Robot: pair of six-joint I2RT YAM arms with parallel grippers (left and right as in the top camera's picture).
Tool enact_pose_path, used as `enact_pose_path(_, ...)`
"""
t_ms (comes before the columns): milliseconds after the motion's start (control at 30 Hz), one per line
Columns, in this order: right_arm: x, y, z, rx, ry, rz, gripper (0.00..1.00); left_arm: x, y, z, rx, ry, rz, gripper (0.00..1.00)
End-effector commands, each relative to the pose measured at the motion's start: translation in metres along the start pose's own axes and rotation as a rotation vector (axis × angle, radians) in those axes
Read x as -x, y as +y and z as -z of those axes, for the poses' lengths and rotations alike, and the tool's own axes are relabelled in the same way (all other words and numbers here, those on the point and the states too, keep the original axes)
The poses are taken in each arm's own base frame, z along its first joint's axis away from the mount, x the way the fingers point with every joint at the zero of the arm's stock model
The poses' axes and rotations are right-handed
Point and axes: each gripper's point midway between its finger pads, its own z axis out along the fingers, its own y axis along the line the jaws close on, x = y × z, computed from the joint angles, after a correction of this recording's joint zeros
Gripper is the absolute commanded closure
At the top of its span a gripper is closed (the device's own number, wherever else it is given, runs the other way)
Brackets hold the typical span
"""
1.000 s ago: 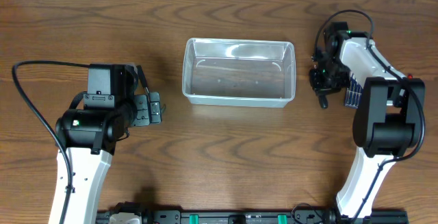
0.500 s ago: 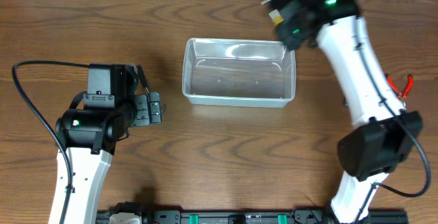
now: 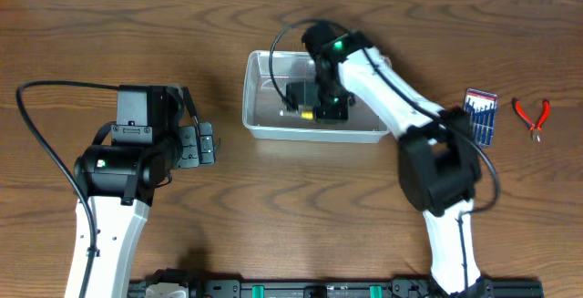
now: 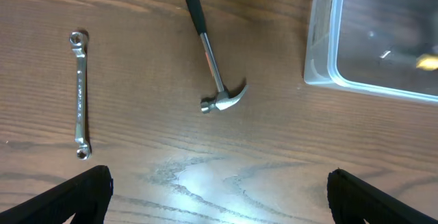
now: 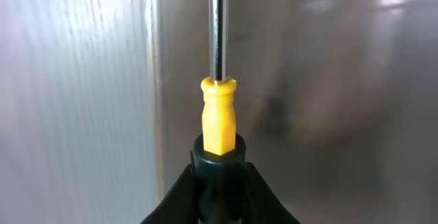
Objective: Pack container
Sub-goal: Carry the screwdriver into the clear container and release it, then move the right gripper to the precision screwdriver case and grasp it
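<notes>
The clear plastic container [image 3: 251, 116] stands at the middle back of the table. My right gripper [image 3: 306, 98] reaches down inside it, shut on a screwdriver [image 5: 218, 114] with a black and yellow handle and a steel shaft pointing at the container's wall. A bit of its yellow shows in the overhead view [image 3: 308, 113]. My left gripper [image 3: 208, 143] is open and empty, left of the container. In the left wrist view its fingers [image 4: 219, 186] frame bare wood, with the container's corner [image 4: 320, 53] at top right.
A hammer [image 4: 209, 53] and a silver wrench [image 4: 80, 94] lie on the table in the left wrist view. A blue pack of small screwdrivers [image 3: 480, 114] and red-handled pliers [image 3: 531, 116] lie at the right.
My right arm swung from the right side of the table, past the container's back edge, down into the container with the screwdriver. The left arm has not moved.
</notes>
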Motion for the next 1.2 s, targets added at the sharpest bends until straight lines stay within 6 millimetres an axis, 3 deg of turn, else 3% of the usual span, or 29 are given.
enact_pose_path(0,-0.004,0.01,-0.024,0.083,0.008,0.007,0.99,0.007,0.002,0.006,0.012,-0.022,-0.012,0.02)
enact_pose_path(167,-0.006,0.012,-0.033,0.101,0.019,-0.009,0.97,0.007,0.002,0.006,0.012,-0.022,-0.012,0.02)
enact_pose_path(267,-0.006,0.008,-0.03,0.078,0.021,-0.007,0.9,0.007,0.002,0.006,0.012,-0.022,-0.012,0.02)
enact_pose_path(300,-0.006,0.007,-0.03,0.073,0.024,-0.007,0.83,0.007,0.002,0.006,0.012,-0.022,-0.012,0.02)
enact_pose_path(433,0.001,-0.005,-0.014,0.02,0.009,-0.033,0.21,0.007,0.002,0.006,0.012,-0.022,-0.012,0.02)
enact_pose_path(500,0.008,-0.017,0.005,-0.041,-0.011,-0.072,0.01,0.007,0.002,0.006,0.012,-0.022,-0.012,0.02)
enact_pose_path(633,0.018,-0.051,0.08,-0.253,-0.069,-0.275,0.01,0.007,0.002,0.006,0.012,-0.022,-0.012,0.02)
enact_pose_path(800,-0.003,-0.076,0.178,-0.483,-0.155,-0.506,0.01,0.007,0.002,0.006,0.012,-0.022,-0.012,0.02)
enact_pose_path(867,-0.032,-0.084,0.213,-0.566,-0.196,-0.707,0.01,0.007,0.002,0.006,0.012,-0.022,-0.012,0.02)
enact_pose_path(933,-0.073,-0.086,0.237,-0.614,-0.222,-0.945,0.01,0.007,0.002,0.006,0.012,-0.022,-0.012,0.02)
enact_pose_path(967,-0.104,-0.085,0.246,-0.629,-0.225,-1.115,0.01,0.007,0.002,0.006,0.012,-0.022,-0.012,0.02)
enact_pose_path(1067,-0.182,-0.072,0.25,-0.612,-0.194,-1.514,0.01,0.007,0.002,0.006,0.012,-0.022,-0.012,0.02)
enact_pose_path(1167,-0.255,-0.051,0.236,-0.557,-0.109,-1.834,0.01,0.007,0.002,0.006,0.012,-0.022,-0.013,0.02)
